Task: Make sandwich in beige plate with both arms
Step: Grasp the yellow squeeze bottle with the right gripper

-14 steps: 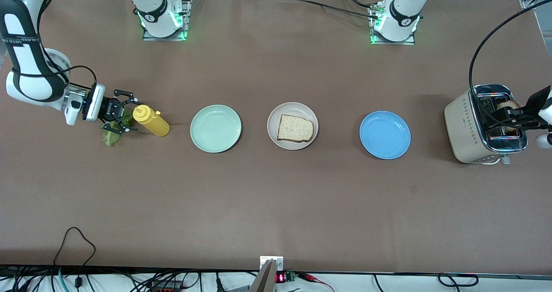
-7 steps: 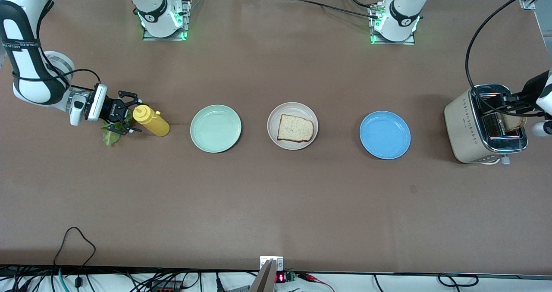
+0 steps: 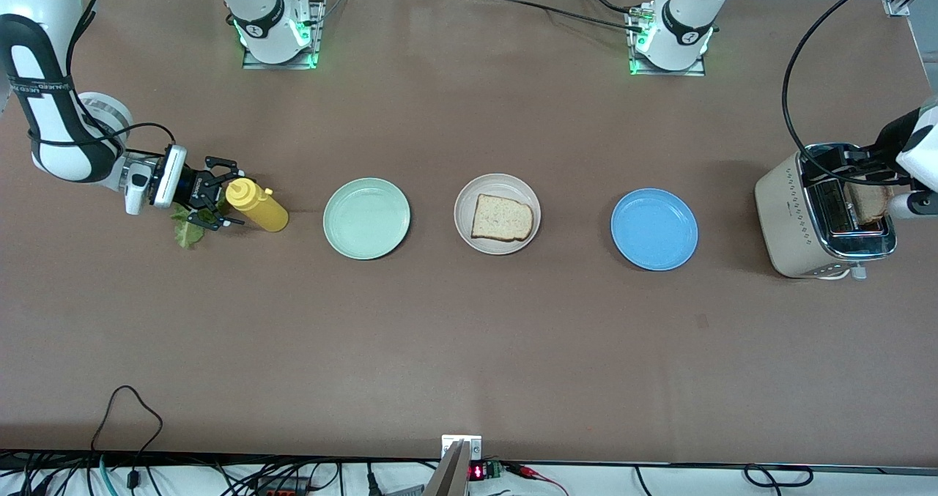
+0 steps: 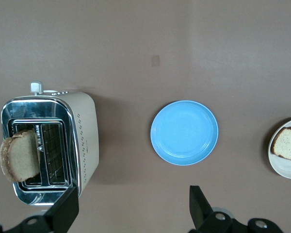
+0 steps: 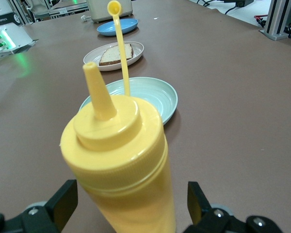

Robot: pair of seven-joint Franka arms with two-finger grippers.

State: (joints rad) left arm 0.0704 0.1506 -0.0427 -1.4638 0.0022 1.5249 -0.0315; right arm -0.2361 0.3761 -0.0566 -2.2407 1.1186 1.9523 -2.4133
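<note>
The wrist views show both pincers, left (image 4: pixel 133 211) and right (image 5: pixel 131 206), spread open.

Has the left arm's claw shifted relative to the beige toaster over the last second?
Yes. The left claw, open, has moved from the beige toaster's middle toward its edge farther from the front camera.

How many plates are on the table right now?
3, in a row: the mint green plate toward the right arm's end, the beige plate in the middle holding a bread slice, and the blue plate toward the left arm's end. None looks hidden.
</note>
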